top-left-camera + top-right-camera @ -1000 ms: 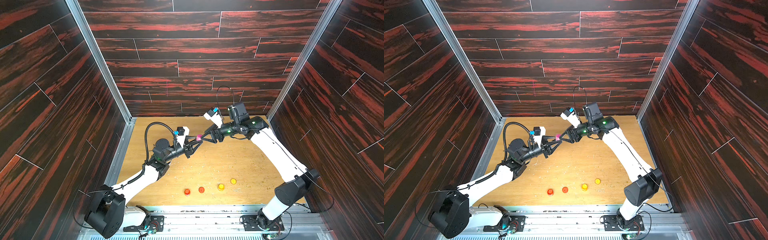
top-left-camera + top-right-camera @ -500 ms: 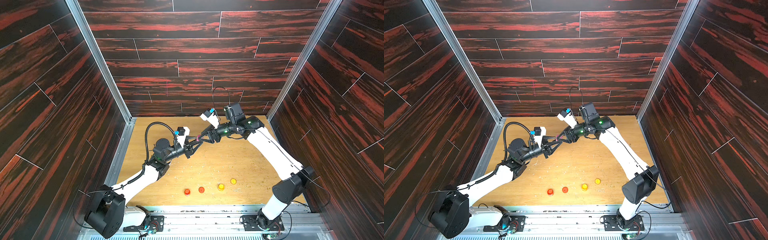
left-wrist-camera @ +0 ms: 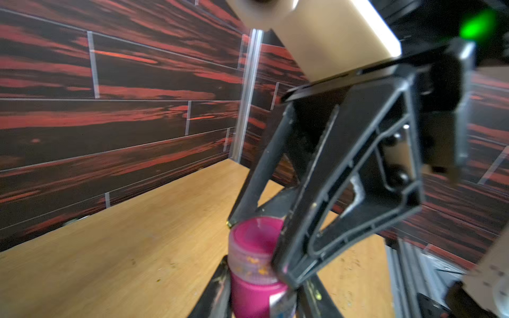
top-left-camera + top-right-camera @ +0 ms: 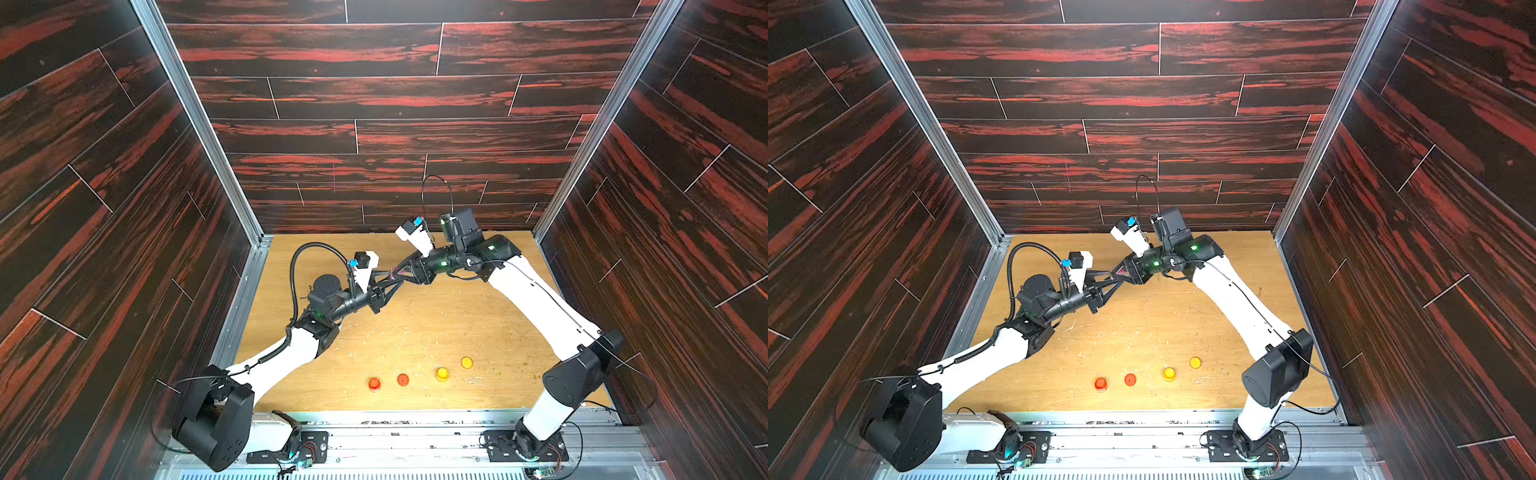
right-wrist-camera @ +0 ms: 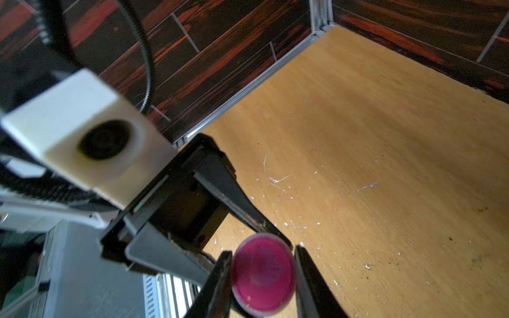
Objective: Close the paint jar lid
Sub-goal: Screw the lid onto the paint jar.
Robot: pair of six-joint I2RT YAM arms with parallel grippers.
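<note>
Currently, the left end effector (image 4: pixel 390 283) grips the magenta plastic paint jar (image 3: pixel 249 293) above the wooden bench (image 4: pixel 415 328); the right end effector (image 5: pixel 263 252) clamps its round magenta lid (image 5: pixel 263 278), seated on top. Tightening apparently remains.

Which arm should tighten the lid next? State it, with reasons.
Right. The right pincer flanks the pink lid on both sides, while the left pincer is shut on the pink jar, steadying it.
</note>
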